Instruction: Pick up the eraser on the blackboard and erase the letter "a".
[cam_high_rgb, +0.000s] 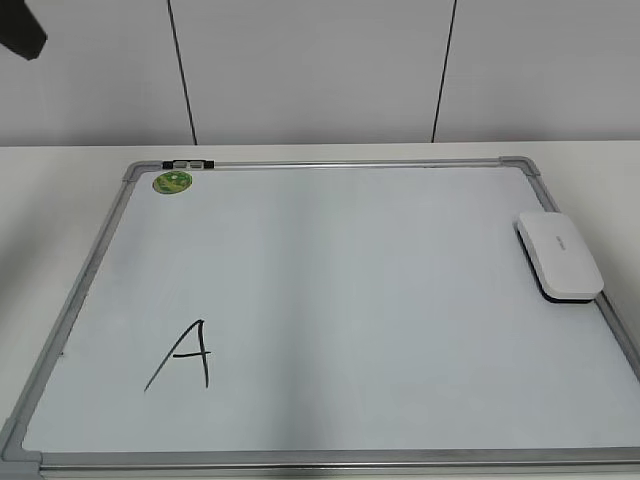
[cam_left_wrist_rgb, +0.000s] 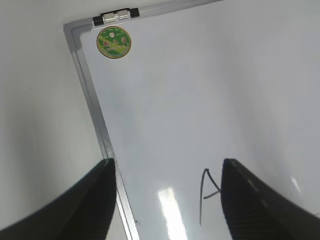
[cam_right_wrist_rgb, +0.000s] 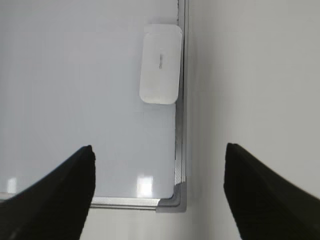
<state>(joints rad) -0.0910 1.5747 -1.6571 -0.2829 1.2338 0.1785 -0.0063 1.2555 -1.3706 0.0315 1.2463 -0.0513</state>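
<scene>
The blackboard (cam_high_rgb: 350, 300) is a white board in a grey frame, lying flat on the table. The white eraser (cam_high_rgb: 560, 255) lies on it at the right edge, and shows in the right wrist view (cam_right_wrist_rgb: 160, 63) beside the frame. My right gripper (cam_right_wrist_rgb: 159, 148) is open and empty, above the board's (cam_right_wrist_rgb: 75, 75) near right corner, well short of the eraser. My left gripper (cam_left_wrist_rgb: 167, 165) is open and empty above the board's (cam_left_wrist_rgb: 200, 100) left edge. A large angular capital "A" (cam_high_rgb: 185, 355) is drawn at lower left, and also shows in the left wrist view (cam_left_wrist_rgb: 207, 192). No small lowercase "a" is in view.
A round green sticker (cam_high_rgb: 172, 182) and a black-and-silver clip (cam_high_rgb: 188, 163) sit at the board's far left corner, both also in the left wrist view (cam_left_wrist_rgb: 114, 41). A white wall stands behind the table. A dark shape (cam_high_rgb: 20, 35) hangs at the top left.
</scene>
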